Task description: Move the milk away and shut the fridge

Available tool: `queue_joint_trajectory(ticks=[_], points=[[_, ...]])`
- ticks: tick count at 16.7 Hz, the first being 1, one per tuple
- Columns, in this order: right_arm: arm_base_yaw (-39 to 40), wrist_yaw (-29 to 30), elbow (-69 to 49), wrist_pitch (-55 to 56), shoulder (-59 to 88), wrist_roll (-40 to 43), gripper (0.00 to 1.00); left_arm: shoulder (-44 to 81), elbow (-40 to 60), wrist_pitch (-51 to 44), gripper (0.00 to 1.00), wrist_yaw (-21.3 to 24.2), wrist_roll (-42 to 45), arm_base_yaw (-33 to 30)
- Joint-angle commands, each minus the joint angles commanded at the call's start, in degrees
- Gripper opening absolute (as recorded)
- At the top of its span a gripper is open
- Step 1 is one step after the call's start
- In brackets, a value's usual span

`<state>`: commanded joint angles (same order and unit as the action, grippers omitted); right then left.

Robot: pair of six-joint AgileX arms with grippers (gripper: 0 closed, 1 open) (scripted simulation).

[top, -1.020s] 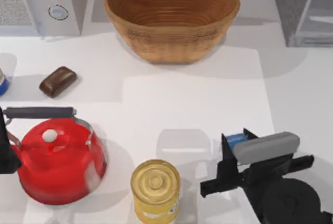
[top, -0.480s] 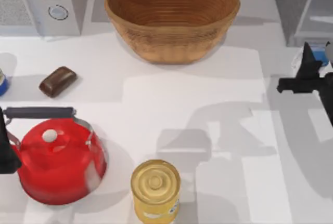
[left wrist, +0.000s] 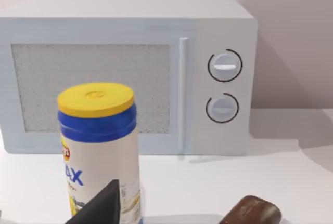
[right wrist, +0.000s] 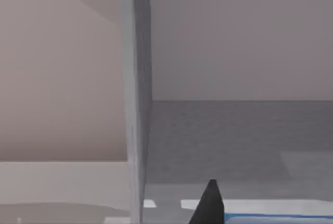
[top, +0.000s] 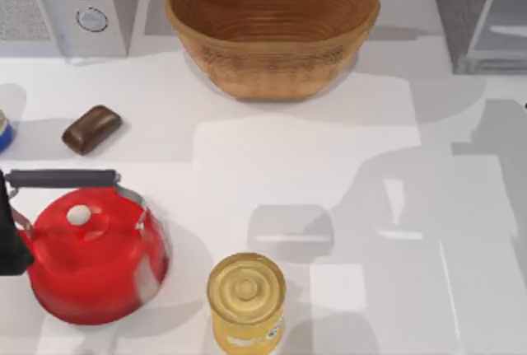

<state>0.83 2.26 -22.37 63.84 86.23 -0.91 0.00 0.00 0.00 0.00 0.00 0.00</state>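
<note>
The right pincer (right wrist: 208,208) shows as a dark tip in its own wrist view. The milk (right wrist: 276,216) lies just beside that tip, seen as a thin blue strip with a pale band along it. Whether the pincer is clamped on the carton or released cannot be told. Directly ahead of this pincer stands the fridge (right wrist: 136,104). A thin upright grey edge is nearest, with a darker grey floor and a plain back wall beyond it. From above, the fridge (top: 473,17) sits at the far right corner of the table (top: 329,174), a dark cabinet with a pale panel beside it.

The left pincer (left wrist: 101,207) is parked at the table's left edge, and its grip cannot be told either. Just in front of it stands a tub of crisps (left wrist: 99,141) (yellow lid, blue collar). Farther ahead is a pale microwave (left wrist: 130,73) with two round knobs. A brown bar (left wrist: 252,211) lies off to one side of the pincer, nearer than the microwave. In the top view the left arm (top: 8,240) is beside a red kettle (top: 90,256). A yellow can (top: 245,297) with a gold lid stands beyond the kettle from it. A wicker basket (top: 272,17) rests well apart from both pincers, at the far middle of the table.
</note>
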Motion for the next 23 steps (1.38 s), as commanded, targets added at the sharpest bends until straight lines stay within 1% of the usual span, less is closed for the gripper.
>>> queue_joint_trajectory(ticks=[4, 7, 10, 18, 21, 23], points=[[0.17, 0.12, -0.01, 0.09, 0.25, -0.11, 0.0, 0.0, 0.0, 0.0, 1.0, 0.0, 0.0, 0.0], [-0.44, -1.14, -3.84, -1.24, 3.05, 0.13, 0.0, 0.0, 0.0, 0.0, 1.0, 0.0, 0.0, 0.0], [-1.86, -3.4, -12.32, -4.26, 9.07, 0.67, 0.0, 0.0, 0.0, 0.0, 1.0, 0.0, 0.0, 0.0], [-8.35, -10.74, -41.61, -17.86, 31.27, 1.92, 0.0, 0.0, 0.0, 0.0, 1.0, 0.0, 0.0, 0.0], [-10.87, -12.1, -49.22, -22.47, 37.59, 2.26, 0.0, 0.0, 0.0, 0.0, 1.0, 0.0, 0.0, 0.0], [-12.02, -12.5, -51.88, -24.39, 39.77, 2.41, 0.0, 0.0, 0.0, 0.0, 1.0, 0.0, 0.0, 0.0]])
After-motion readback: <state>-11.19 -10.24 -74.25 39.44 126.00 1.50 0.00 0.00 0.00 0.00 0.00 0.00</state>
